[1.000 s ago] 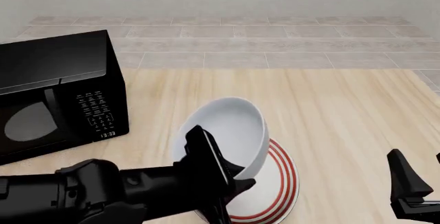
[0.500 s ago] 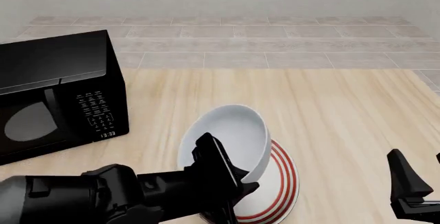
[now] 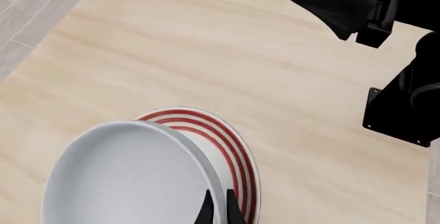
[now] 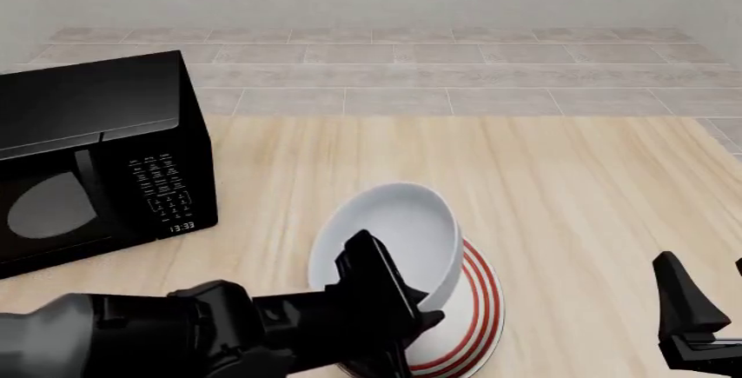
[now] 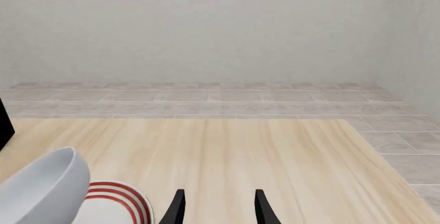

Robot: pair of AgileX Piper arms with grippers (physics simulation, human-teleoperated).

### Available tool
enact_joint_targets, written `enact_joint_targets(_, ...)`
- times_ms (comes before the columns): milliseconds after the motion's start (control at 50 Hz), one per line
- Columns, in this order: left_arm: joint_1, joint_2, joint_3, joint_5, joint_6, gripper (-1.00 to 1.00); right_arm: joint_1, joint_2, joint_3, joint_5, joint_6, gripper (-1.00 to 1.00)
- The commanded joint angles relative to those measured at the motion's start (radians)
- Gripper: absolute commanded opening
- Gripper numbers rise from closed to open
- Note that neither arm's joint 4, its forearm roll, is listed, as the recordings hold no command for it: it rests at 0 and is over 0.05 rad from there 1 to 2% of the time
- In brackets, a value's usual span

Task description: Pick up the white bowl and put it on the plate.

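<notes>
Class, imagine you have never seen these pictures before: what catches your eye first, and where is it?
First the white bowl, tilted, held at its rim by the left gripper over the plate with red rings at the table's near middle. Next the black microwave, at the left. The right gripper waits open at the near right, holding nothing.

**Matte black arms, plain throughout**

The left arm (image 4: 174, 339) is matte black, built of rounded, bulky segments ending in narrow tapered fingers (image 4: 377, 287). The right arm's gripper (image 4: 693, 321) is equally black, blocky and angular, with pointed fingers (image 5: 177, 207).
</notes>
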Motion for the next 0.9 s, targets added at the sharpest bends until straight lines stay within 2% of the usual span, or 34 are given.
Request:
enact_joint_targets(20,-0.008,0.016,0.01,-0.034,-0.002,-1.0,0.0,-0.001,0.001,0.0,0.0,1.0)
enact_joint_targets(340,0.008,0.085,-0.001,-0.066,0.004,-1.0,0.0,-0.002,0.001,0.0,0.0,1.0)
enact_joint_targets(900,0.011,0.126,-0.006,-0.095,-0.004,-1.0,-0.001,-0.001,0.001,0.0,0.0,1.0)
